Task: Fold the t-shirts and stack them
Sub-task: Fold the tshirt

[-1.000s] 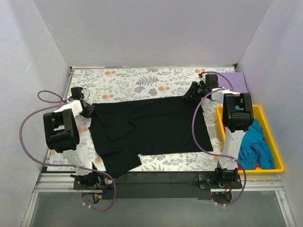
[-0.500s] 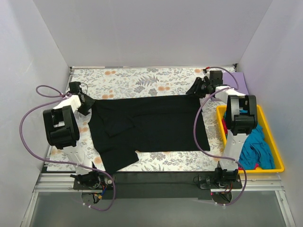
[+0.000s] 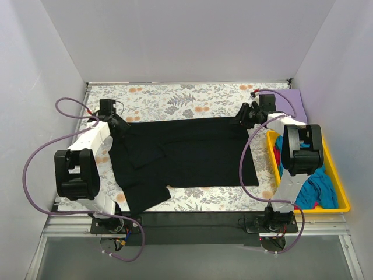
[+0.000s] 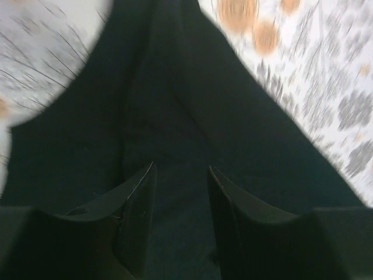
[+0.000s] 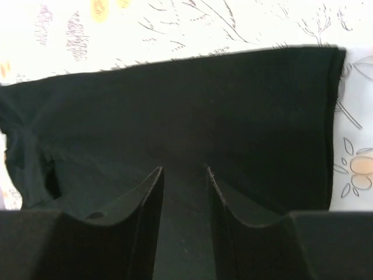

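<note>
A black t-shirt (image 3: 186,154) lies spread across the table, its lower left part folded over. My left gripper (image 3: 119,125) is over the shirt's far left corner. In the left wrist view it (image 4: 180,169) is open, with black cloth (image 4: 169,116) under the gap. My right gripper (image 3: 243,115) is at the far right corner. It (image 5: 183,169) is open too, over the black cloth (image 5: 192,105). A lavender t-shirt (image 3: 289,100) lies flat at the far right. Teal (image 3: 317,181) and pink (image 3: 274,154) t-shirts lie bunched in the tray.
A grey-and-orange floral cloth (image 3: 175,102) covers the table. A yellow tray (image 3: 335,169) stands at the right edge, beside the right arm. White walls close in the left, far and right sides. Purple cables loop off both arms.
My left gripper has swung from the table's left edge inward to the shirt's far left corner and has opened. The right gripper has shifted slightly right. The shirt's left side has barely moved.
</note>
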